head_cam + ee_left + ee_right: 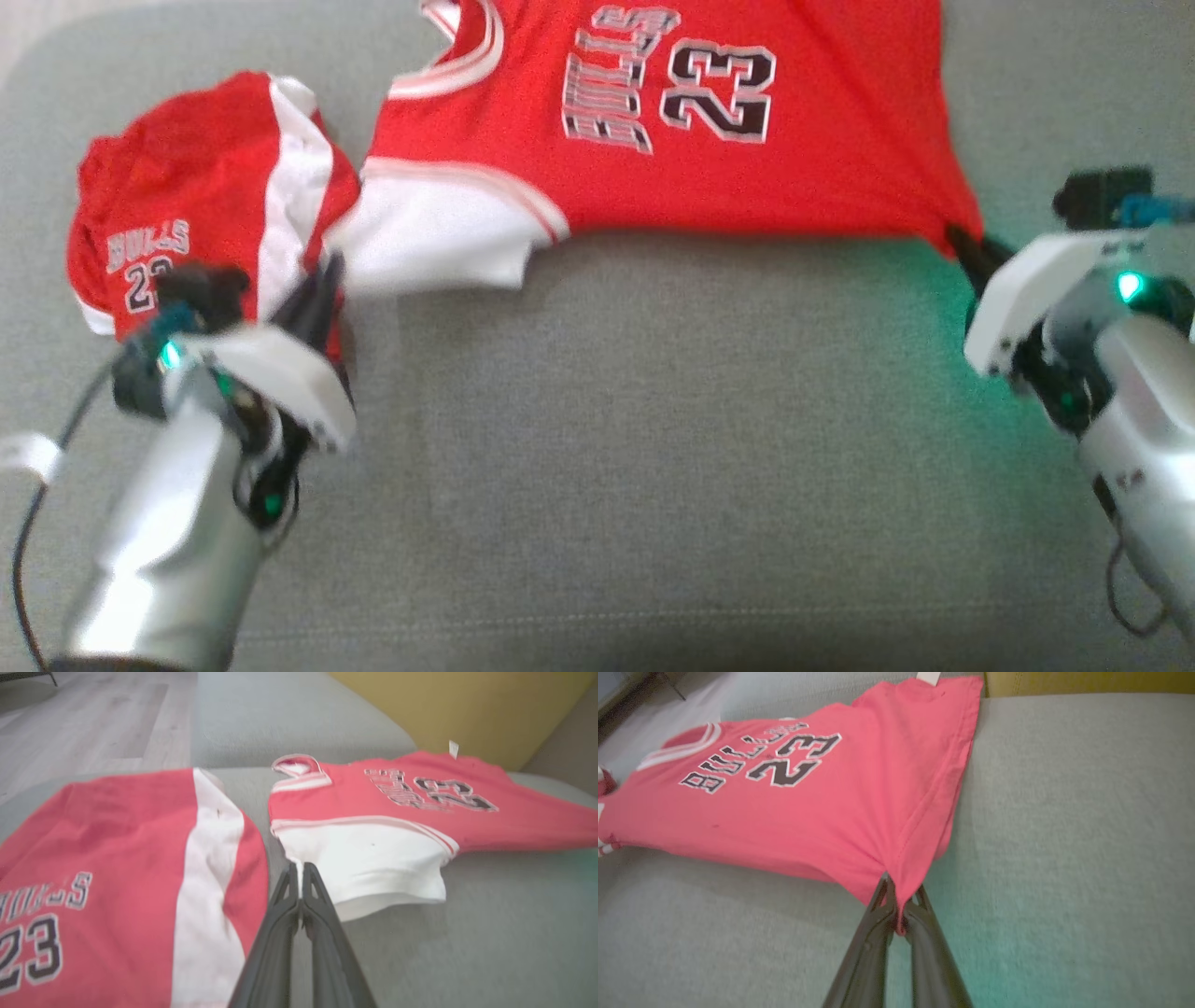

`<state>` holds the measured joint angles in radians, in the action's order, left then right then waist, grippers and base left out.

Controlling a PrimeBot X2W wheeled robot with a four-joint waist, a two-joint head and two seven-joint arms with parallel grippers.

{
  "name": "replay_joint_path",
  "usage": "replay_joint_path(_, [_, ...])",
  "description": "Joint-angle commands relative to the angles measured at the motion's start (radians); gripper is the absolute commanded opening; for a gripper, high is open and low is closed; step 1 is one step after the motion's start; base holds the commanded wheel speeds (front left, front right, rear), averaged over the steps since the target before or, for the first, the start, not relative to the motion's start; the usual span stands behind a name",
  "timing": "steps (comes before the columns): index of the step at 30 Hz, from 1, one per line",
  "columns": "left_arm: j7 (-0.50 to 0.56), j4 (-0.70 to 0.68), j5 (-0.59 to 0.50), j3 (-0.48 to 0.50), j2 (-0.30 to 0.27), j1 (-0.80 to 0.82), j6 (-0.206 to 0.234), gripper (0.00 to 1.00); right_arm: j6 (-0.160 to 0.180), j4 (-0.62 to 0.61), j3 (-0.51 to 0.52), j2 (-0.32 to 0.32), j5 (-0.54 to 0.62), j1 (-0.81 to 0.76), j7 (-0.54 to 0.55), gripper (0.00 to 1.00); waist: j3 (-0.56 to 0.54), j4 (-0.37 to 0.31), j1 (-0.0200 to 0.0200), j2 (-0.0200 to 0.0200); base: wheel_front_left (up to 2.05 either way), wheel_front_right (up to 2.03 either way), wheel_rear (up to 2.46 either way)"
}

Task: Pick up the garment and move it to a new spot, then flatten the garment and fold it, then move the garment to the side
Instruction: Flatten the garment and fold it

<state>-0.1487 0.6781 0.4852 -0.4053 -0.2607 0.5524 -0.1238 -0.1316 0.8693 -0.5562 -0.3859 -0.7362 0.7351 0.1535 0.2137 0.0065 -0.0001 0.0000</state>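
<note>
The garment (709, 159) is a red jersey with white sleeves and "BULLS 23" on it, spread across the far part of a grey cushion. My left gripper (327, 275) is shut on the edge of its white sleeve (373, 868), where the left wrist view shows the closed gripper (299, 868) pinching the sleeve's near corner. My right gripper (962, 238) is shut on the jersey's red hem corner (901, 868), and the cloth pulls taut toward that gripper (899, 886). The jersey (808, 812) lies mostly flat between the two grips.
Matching red shorts (187, 205) with a white stripe lie bunched at the left, right beside my left gripper. The grey cushion (653, 467) extends bare toward me. A yellow backrest (467, 709) rises behind the jersey, and wooden floor (93, 714) lies beyond the cushion's edge.
</note>
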Motion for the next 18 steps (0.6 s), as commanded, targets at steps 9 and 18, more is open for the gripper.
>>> replay_joint_path(9, [0.1, -0.193, 0.089, -0.095, -0.128, -0.127, -0.006, 0.0, 0.001, 0.023, -0.1, -0.112, -0.018, -0.057, -0.011, 0.0, -0.087, 0.024, 0.0001, 0.0, 0.0, 0.0, 0.0])
replay_joint_path(18, [0.235, -0.397, 0.269, -0.221, -0.25, -0.227, -0.007, 0.0, 0.001, 0.006, -0.217, -0.179, -0.057, -0.088, 0.04, 0.0, -0.141, 0.02, 0.0001, 0.0, 0.0, 0.0, 0.0])
